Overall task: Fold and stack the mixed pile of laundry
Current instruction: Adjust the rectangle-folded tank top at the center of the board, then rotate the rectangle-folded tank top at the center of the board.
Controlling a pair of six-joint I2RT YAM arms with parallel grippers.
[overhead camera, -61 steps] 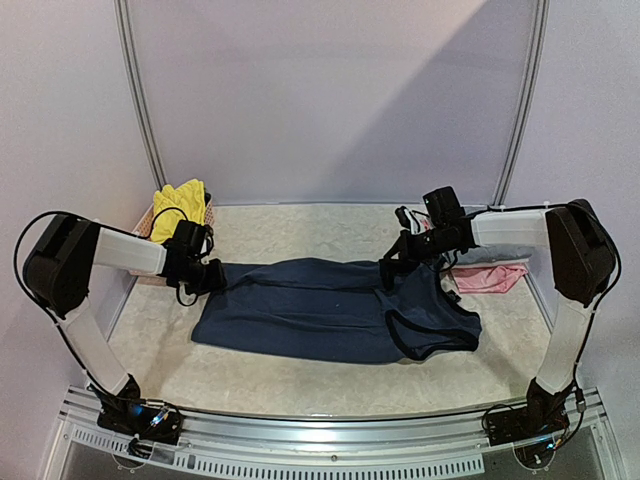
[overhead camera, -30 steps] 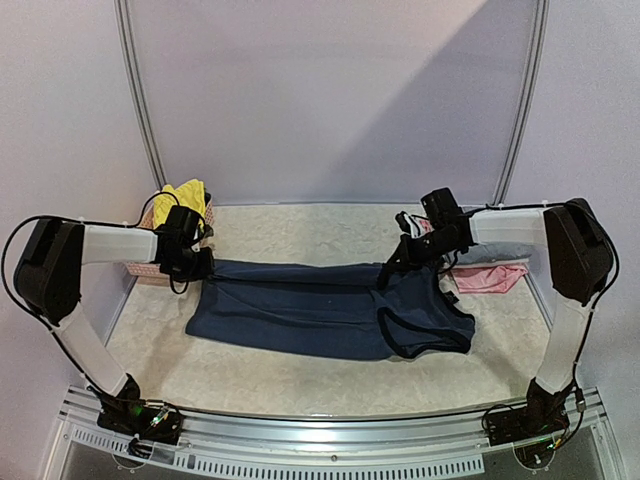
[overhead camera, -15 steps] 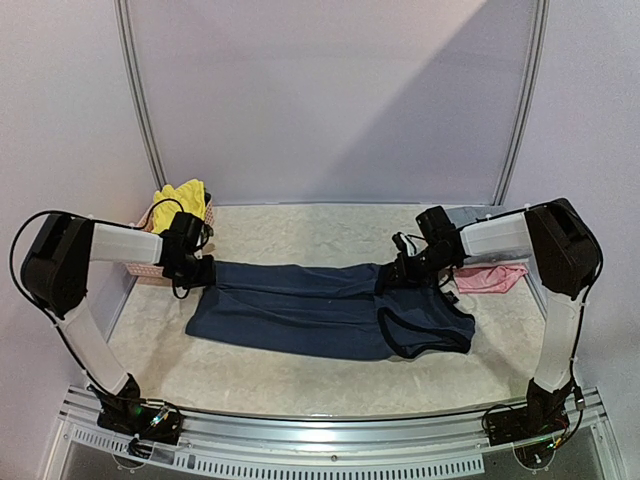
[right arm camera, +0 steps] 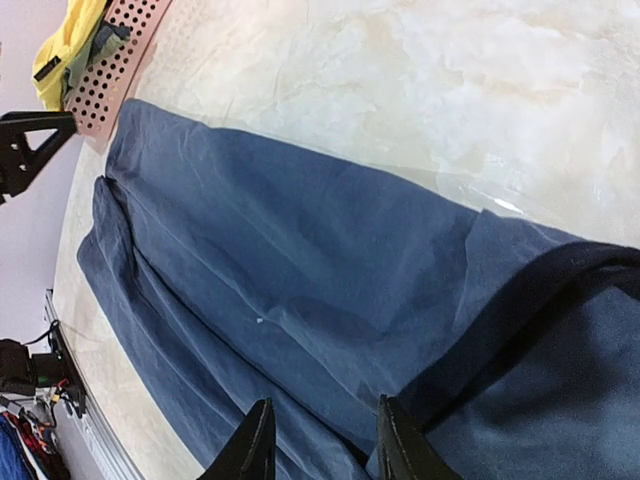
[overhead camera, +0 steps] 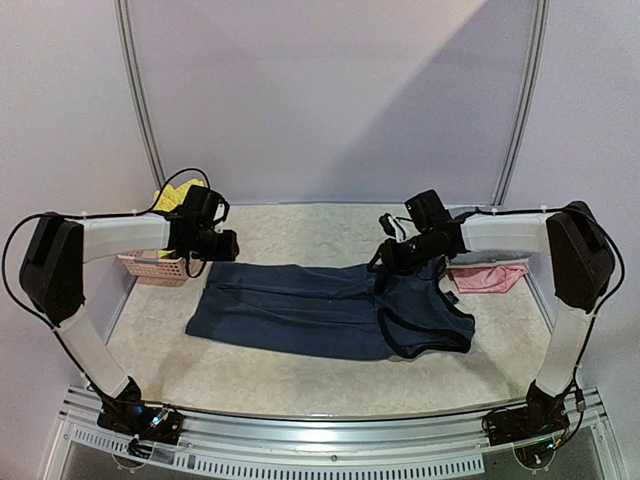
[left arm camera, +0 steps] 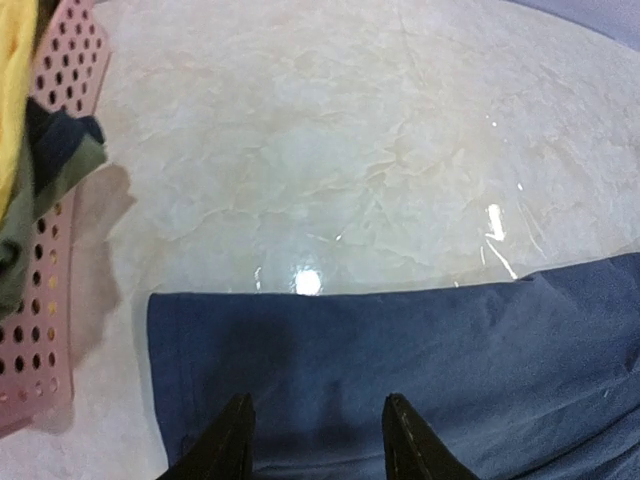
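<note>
A navy blue top [overhead camera: 320,312] lies flat across the middle of the table, doubled over lengthwise, its dark-trimmed neck end [overhead camera: 430,325] to the right. My left gripper [overhead camera: 226,245] hovers just above the top's far left corner, open. In the left wrist view its fingertips [left arm camera: 317,398] stand apart over the navy cloth [left arm camera: 450,370] with nothing between them. My right gripper [overhead camera: 384,258] hangs over the far edge near the neck end, open too. In the right wrist view it [right arm camera: 324,400] stands above the creased navy cloth [right arm camera: 300,260], empty. A yellow garment [overhead camera: 166,196] lies in the basket.
The pink lattice basket [overhead camera: 150,266] stands at the far left, beside the top's corner [left arm camera: 40,300]; it holds yellow and dark cloth [left arm camera: 60,150]. A pink piece [overhead camera: 490,277] lies at the far right under my right arm. Bare marble table [left arm camera: 350,150] stretches behind the top.
Both grippers were shut on the top's far edge; now both have opened and let the cloth go, and the left has risen off it. The top lies settled on the table.
</note>
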